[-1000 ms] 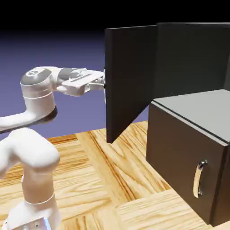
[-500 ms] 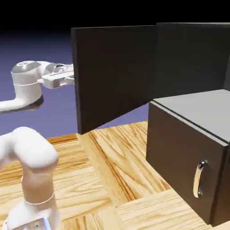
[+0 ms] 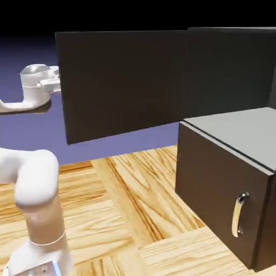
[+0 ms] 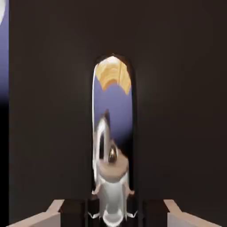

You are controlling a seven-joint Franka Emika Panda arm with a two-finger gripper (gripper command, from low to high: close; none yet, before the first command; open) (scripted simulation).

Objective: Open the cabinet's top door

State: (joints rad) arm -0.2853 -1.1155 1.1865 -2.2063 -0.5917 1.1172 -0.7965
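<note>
Top door (image 3: 124, 83) swung wider toward the exterior view's left, pincer (image 4: 113, 217) clamped on its chrome handle (image 4: 112, 128).

You're viewing a simulated scene (rendered, clearly): plain blue-violet backdrop (image 3: 118, 143) meeting glossy wood-patterned flooring (image 3: 135, 199).

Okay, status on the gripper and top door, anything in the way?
Gripper shut on the chrome handle. Top door standing wide open. No obstruction visible beside the door; its far side hidden in the exterior view.
</note>
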